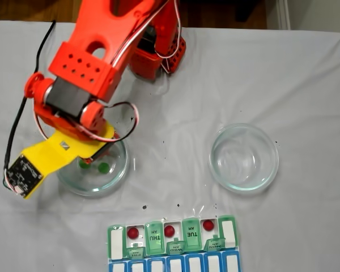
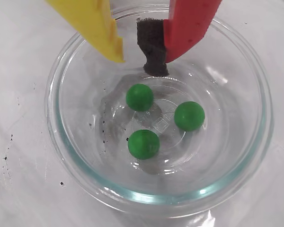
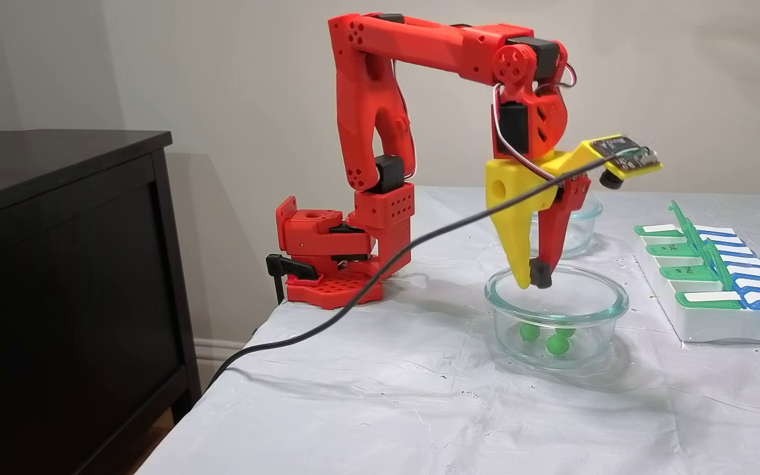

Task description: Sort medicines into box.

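Over the nearer glass bowl (image 3: 556,310) we hold the hand (image 2: 142,59) with its yellow and red fingers apart and empty, the tips at about rim height in the side fixed view. Three green pills (image 2: 140,97) (image 2: 189,116) (image 2: 143,144) lie on the bowl floor, close together but not touching. Three red pills (image 1: 134,232) (image 1: 169,230) (image 1: 208,225) already sit in open compartments of the box (image 1: 229,233), which lies on the counter (image 3: 367,396) just beyond the bowl. We judge each pill to be light, hard, smooth and free to roll, so we expect it to squirt out of an off-centre pinch; we advise taking hold across the widest part, one finger on each side, starting with the pill nearest the fingers. The curved glass wall limits how far the fingers can spread and descend, and a sideways push may slide the bowl. Room above the bowl looks open. A second glass bowl (image 1: 243,157) stands well apart on the cloth, and the raised green lids (image 3: 693,241) of the box are an edge to clear on the carry.
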Robot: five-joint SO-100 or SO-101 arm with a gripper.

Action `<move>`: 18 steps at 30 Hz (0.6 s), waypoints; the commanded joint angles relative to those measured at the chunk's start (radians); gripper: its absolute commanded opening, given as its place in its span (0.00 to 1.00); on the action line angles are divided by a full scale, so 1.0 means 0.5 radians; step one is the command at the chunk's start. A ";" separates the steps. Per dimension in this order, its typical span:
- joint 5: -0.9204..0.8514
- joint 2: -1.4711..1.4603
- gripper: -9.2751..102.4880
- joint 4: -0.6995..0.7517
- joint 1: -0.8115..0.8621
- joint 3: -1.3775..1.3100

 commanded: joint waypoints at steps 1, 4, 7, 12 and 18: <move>-0.126 0.012 0.19 0.055 0.058 -0.209; -0.187 -0.012 0.21 0.064 0.083 -0.221; -0.233 -0.046 0.24 0.055 0.104 -0.224; -0.255 -0.107 0.27 0.003 0.098 -0.193; -0.285 -0.172 0.28 -0.067 0.089 -0.141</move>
